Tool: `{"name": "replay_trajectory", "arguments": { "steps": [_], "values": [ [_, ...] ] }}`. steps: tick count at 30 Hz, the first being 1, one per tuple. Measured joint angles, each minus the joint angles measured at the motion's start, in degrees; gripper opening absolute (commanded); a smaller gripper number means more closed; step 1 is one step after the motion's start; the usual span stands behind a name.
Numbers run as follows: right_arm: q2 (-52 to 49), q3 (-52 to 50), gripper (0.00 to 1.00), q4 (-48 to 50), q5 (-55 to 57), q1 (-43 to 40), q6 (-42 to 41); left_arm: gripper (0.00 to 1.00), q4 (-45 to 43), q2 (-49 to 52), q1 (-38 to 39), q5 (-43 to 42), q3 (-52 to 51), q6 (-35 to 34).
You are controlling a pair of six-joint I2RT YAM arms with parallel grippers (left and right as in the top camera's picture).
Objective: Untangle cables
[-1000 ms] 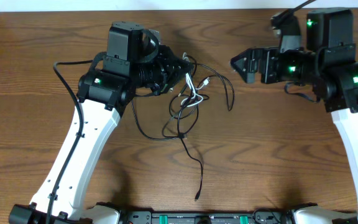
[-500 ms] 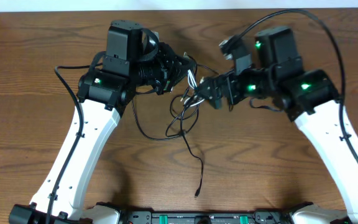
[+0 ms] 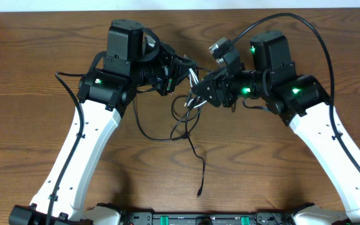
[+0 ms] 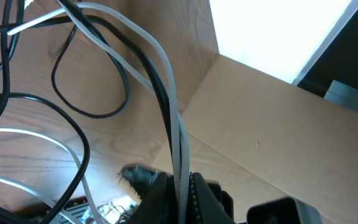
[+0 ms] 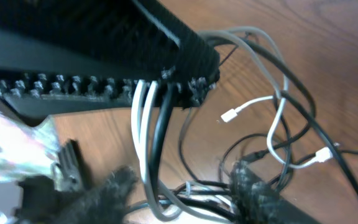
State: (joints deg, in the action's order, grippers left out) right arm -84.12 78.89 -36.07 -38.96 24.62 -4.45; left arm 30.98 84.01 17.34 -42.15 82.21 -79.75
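Above worktop [image 3: 261, 162] centre, left claw [image 3: 181, 70] clamps white and black cables [image 3: 189, 103], apparently as anchor; right claw [image 3: 200, 94] straddles them part-open, grip indeterminate.

My table [image 3: 261, 162] is brown wood with a clear grain and a smooth, faintly satin finish. The cables [image 3: 189, 106] look sheathed in smooth plastic, the white one [image 4: 166, 68] slightly glossy and the black ones [image 5: 158, 130] matt. My left hand [image 3: 183, 67] has matt black ribbed fingers [image 5: 104, 84], and my arm shells [image 3: 89, 140] are glossy white plastic.
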Motion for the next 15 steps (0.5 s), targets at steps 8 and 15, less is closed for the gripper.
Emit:
{"name": "replay_trajectory", "arguments": {
  "steps": [8,15],
  "values": [
    [0.00,-0.61,0.01,2.99,-1.03,0.11,-2.67,0.15,0.02,0.00,-0.04,0.20,0.00,1.38],
    [0.07,-0.63,0.01,4.20,-0.92,0.07,-4.87,0.40,5.44,0.00,-0.04,3.91,0.00,9.73]
  ]
}}
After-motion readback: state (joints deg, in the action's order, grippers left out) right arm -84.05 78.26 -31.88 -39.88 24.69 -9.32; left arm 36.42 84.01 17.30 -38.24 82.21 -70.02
